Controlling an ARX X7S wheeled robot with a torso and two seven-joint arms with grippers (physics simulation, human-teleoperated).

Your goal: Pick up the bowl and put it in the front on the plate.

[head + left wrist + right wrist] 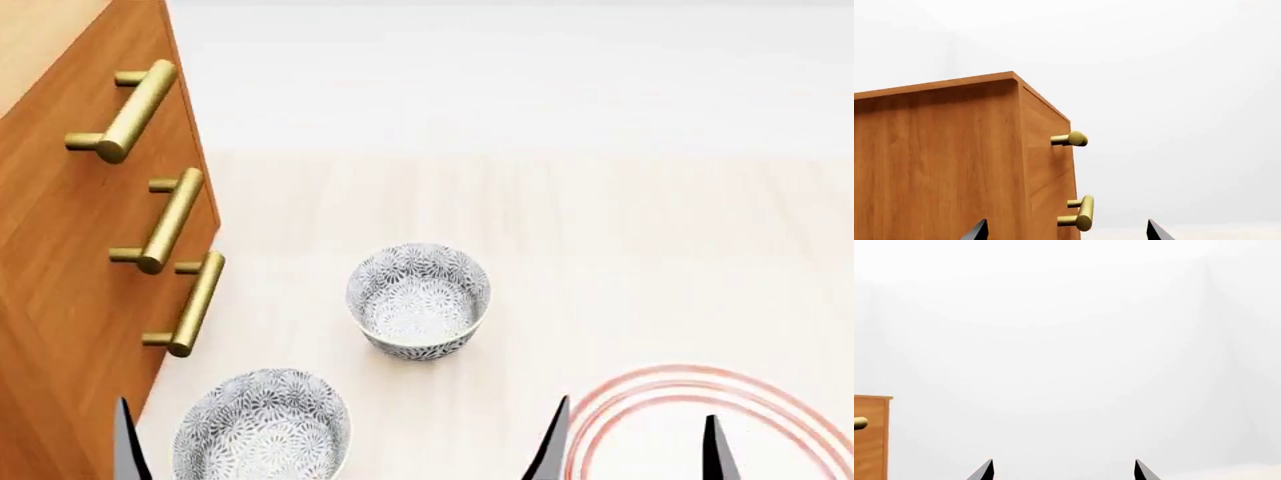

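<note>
In the head view a floral grey-and-white bowl [418, 300] stands upright on the pale floor near the middle. A second bowl like it [263, 430] sits nearer, at the lower left and cut by the frame edge. The white plate with red rings [694, 376] lies at the lower right, partly out of frame. My right gripper [635, 452] is open above the plate's near part, its tips spread wide [1064, 471]. My left gripper [1067, 232] is open too; one fingertip [128, 440] shows just left of the near bowl. Neither gripper holds anything.
A wooden drawer cabinet [67, 260] with brass bar handles [171, 220] stands along the left, close to the left arm. The left wrist view faces its corner [1017, 150]; its edge also shows in the right wrist view [871, 437]. Pale floor stretches beyond the bowls.
</note>
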